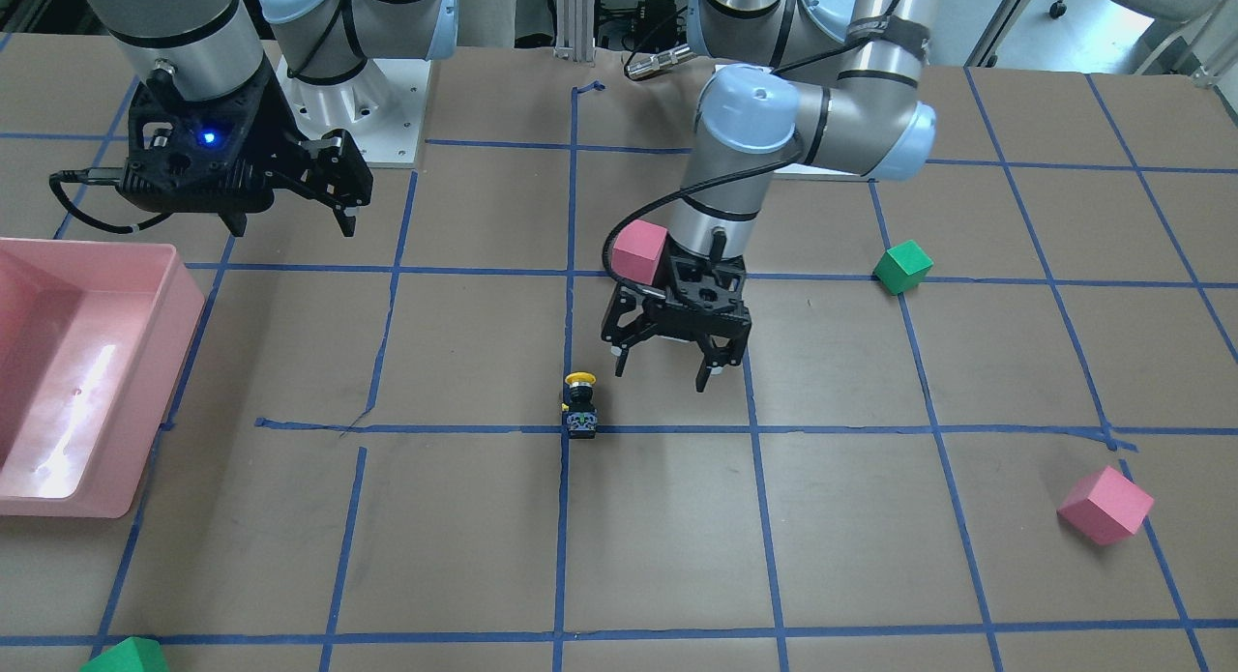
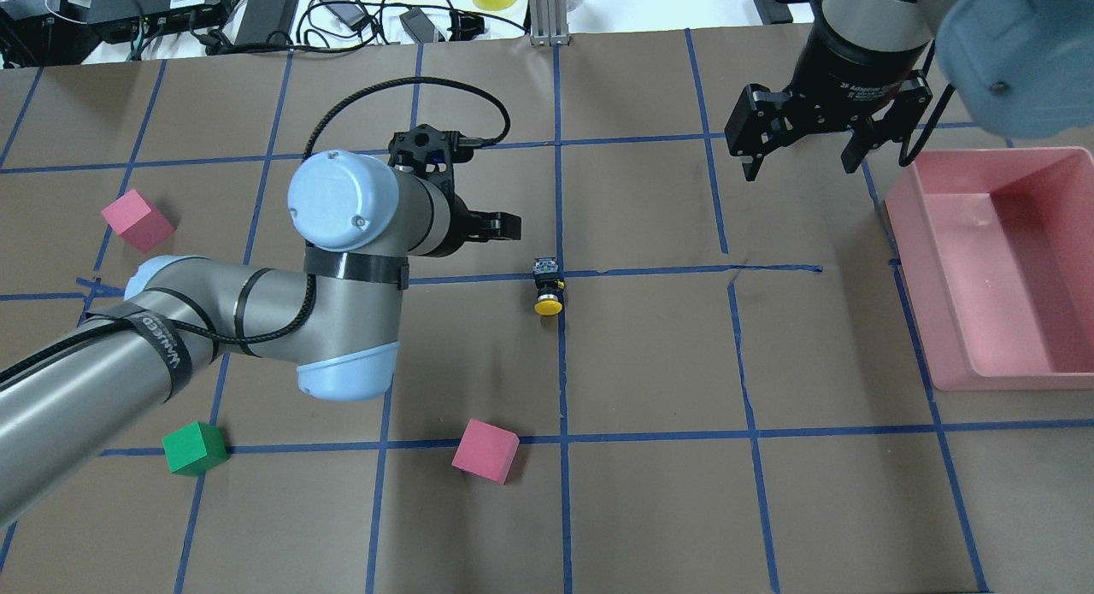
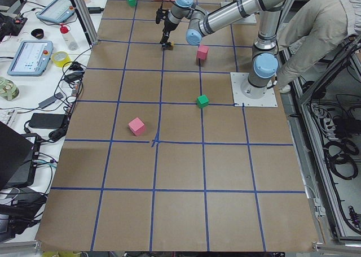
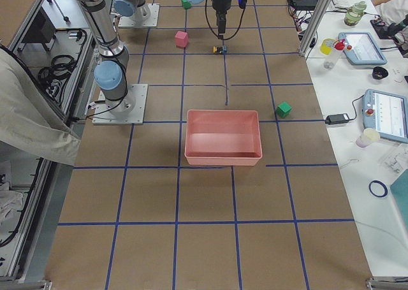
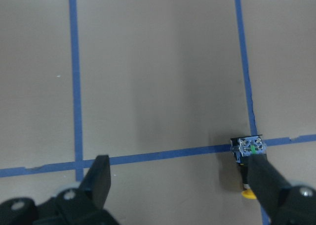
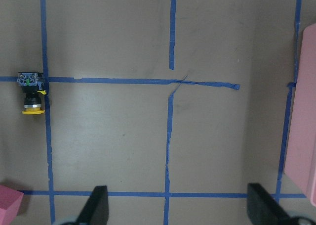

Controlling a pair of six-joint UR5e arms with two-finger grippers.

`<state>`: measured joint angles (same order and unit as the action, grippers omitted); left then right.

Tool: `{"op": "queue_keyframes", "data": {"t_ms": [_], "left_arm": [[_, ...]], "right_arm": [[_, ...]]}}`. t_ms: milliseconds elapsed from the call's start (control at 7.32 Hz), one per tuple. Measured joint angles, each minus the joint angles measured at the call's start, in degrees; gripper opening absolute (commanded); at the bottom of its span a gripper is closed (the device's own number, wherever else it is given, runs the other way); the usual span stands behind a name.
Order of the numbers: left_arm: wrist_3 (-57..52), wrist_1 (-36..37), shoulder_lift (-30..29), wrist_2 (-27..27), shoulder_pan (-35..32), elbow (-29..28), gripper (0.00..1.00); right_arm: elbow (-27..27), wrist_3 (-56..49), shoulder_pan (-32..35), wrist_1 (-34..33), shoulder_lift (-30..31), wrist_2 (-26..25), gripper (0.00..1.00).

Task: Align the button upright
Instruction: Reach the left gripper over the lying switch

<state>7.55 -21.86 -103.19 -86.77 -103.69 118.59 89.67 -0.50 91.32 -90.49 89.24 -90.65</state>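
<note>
Seen from over the robot's shoulders, a far pink cube (image 2: 137,220) is sitting at the left of the table (image 2: 649,508), and a green cube (image 2: 195,448) is resting nearer, beside the left arm. The left gripper (image 1: 665,372) is hanging just left of the button (image 2: 547,286), its fingers spread wide and gripping nothing. A near pink cube (image 2: 485,450) is lying near the middle, on a blue tape line. The button is lying on its side at a crossing of tape lines in the middle of the table. Its yellow cap is pointing toward the robot and its contact block is facing away. It is touching neither gripper. Farther right, the right gripper (image 2: 803,162) is hovering well apart from the button, released and empty. It is hanging beside the far left corner of the pink bin (image 2: 1000,373), which is sitting at the right edge.
</note>
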Motion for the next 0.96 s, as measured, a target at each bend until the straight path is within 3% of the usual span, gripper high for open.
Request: {"op": "queue_keyframes", "data": {"t_ms": [273,820,957], "left_arm": [[3.27,2.41,-4.42,-3.44,-3.88,0.03,1.0],[11.86,2.73,-12.3,-4.3,-8.26,-2.05,0.98],[12.2,2.77,-13.63,-4.34,-8.47,-3.02,0.56]], "right_arm": [[0.2,-0.01,0.0,0.01,-0.03,0.05,1.0],[0.27,0.02,-0.01,0.05,-0.19,0.07,1.0],[0.28,0.04,-0.01,0.05,-0.2,0.03,1.0]]}}
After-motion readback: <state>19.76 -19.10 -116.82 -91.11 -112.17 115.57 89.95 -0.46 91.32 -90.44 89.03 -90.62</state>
